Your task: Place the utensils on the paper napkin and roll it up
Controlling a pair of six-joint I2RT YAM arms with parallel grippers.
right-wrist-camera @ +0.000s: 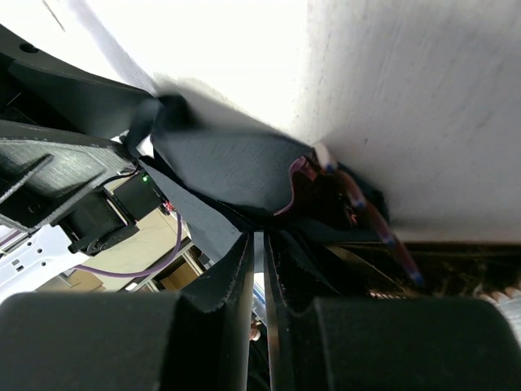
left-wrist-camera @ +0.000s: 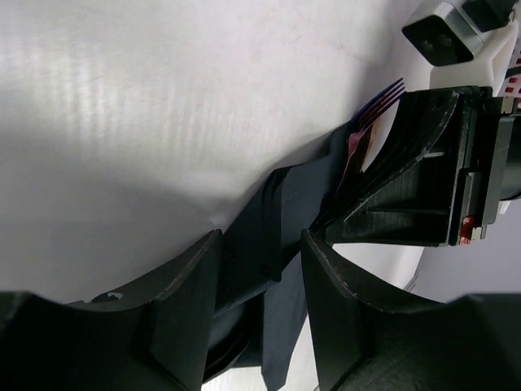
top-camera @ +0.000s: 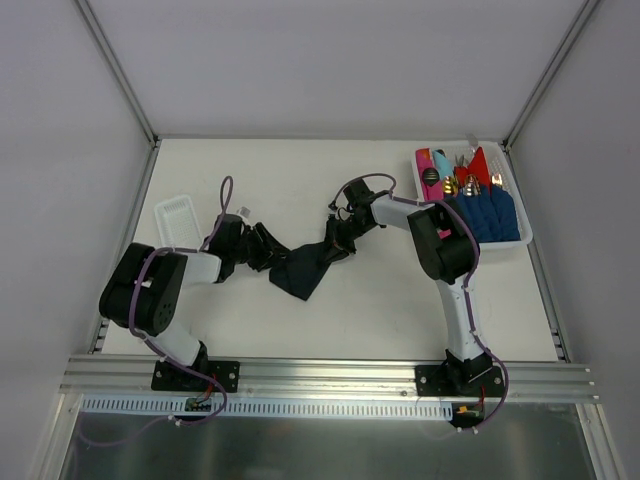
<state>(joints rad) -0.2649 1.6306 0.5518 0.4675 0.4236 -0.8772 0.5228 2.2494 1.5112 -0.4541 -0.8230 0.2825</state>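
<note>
**Q:** Where does the paper napkin (top-camera: 301, 272) lie?
**A:** Over the middle of the table (top-camera: 360, 320), crumpled. It spans the gap between the two grippers, and one corner points to the near edge.

**Q:** State of the right gripper (right-wrist-camera: 258, 240)?
**A:** Jaws almost together, pinching an edge of the napkin.

**Q:** And the left gripper (left-wrist-camera: 260, 243)?
**A:** About half open. A folded band of napkin runs between its fingers; whether they press it cannot be told.

**Q:** Surroundings?
**A:** A white bin (top-camera: 526, 240) at far right holds blue rolled napkins (top-camera: 487, 216), red napkins (top-camera: 479, 165) and utensils (top-camera: 462, 184). A small white tray (top-camera: 178, 215) sits at far left.
</note>
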